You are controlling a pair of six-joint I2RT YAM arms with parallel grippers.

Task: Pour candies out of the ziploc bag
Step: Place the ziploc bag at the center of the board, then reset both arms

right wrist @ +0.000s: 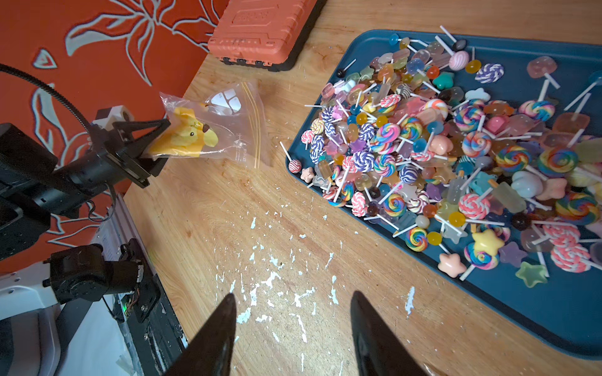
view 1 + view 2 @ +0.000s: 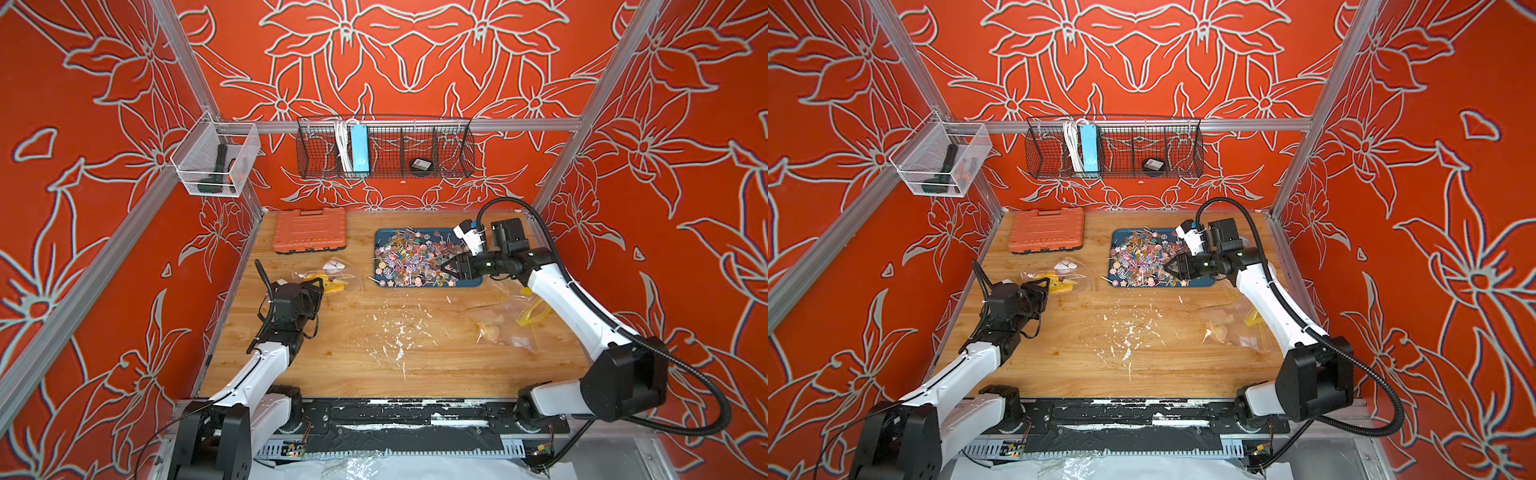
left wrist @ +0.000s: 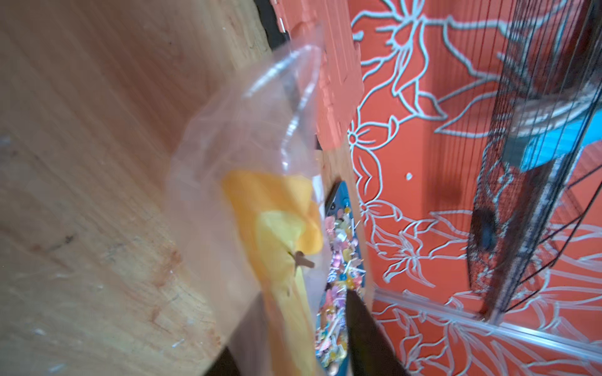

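Candies [image 2: 415, 259] on the tray [image 1: 537, 312], case [image 2: 309, 230] to its left.

Table [image 1: 228, 201]: bare wood, grain showing, matt, scuffed with white flaky marks. Tray [image 1: 537, 312]: dark blue plastic, smooth, rather dull. Candies [image 1: 423, 146]: hard and shiny (some see-through like jelly) on thin white sticks. Ziploc bag [image 1: 241, 136]: thin clear plastic — crinkly, glossy. Orange case [image 1: 260, 29]: hard plastic, ridged, matt. Wire basket [image 2: 453, 153]: black metal mesh. Frame rail [image 2: 519, 124]: silvery metal, smooth.

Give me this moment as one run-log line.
candies: heaped on blue tray | left gripper: jaws apart at bag with yellow print | right gripper: open, empty, near tray
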